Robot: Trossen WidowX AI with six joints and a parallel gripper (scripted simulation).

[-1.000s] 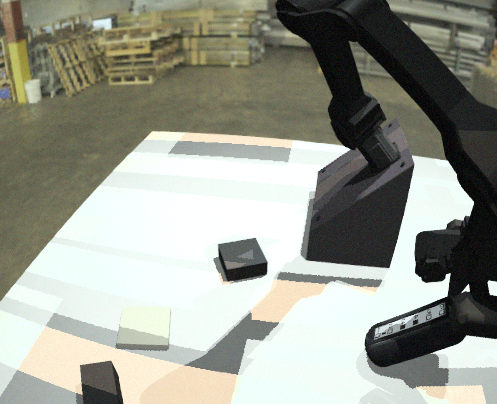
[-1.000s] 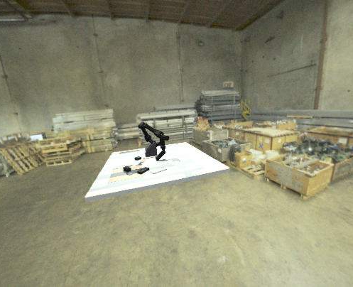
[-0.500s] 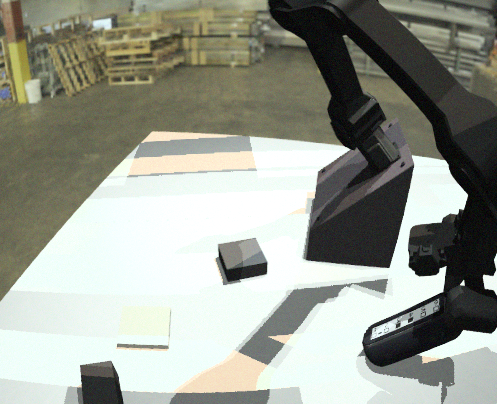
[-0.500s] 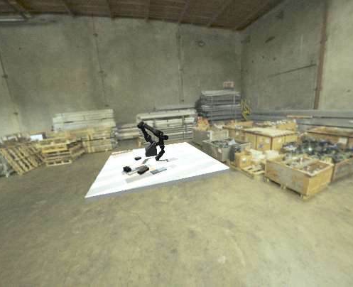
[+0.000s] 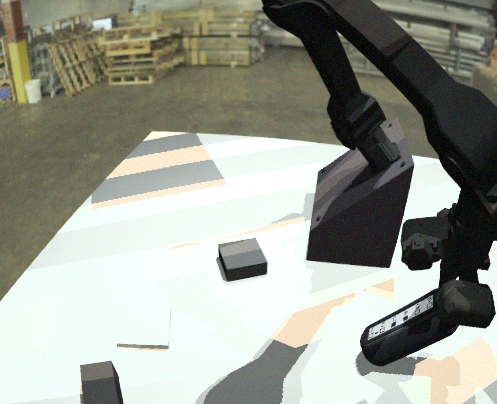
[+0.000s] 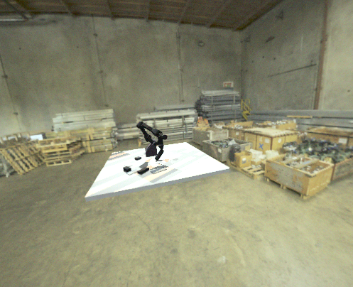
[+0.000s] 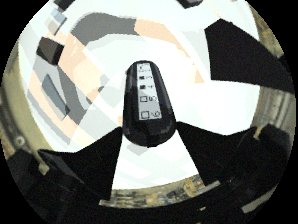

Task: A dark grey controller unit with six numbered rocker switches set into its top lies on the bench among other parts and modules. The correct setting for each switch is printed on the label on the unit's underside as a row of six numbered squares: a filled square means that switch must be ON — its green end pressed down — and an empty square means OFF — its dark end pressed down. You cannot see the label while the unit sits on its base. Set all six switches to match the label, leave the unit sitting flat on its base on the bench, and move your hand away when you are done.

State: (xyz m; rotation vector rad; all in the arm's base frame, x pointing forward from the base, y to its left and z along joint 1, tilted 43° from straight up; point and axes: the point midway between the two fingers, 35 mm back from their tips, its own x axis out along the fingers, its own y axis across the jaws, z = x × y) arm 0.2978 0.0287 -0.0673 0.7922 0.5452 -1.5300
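Observation:
The controller unit is a long, dark, rounded body. My gripper is shut on its near end, one finger on each side. The unit hangs tilted over the bench, its far end lower. The pale label shows on the upturned underside. In the wrist view, squares 6 and 5, nearest the gripper, are empty; 4 and 3 are filled. Squares 2 and 1 are too small to read surely. The rocker switches are hidden underneath.
A dark square block lies near my dark wedge-shaped base. A thin pale tile and a dark brown block lie farther left. Another dark block and a grey slab lie nearby.

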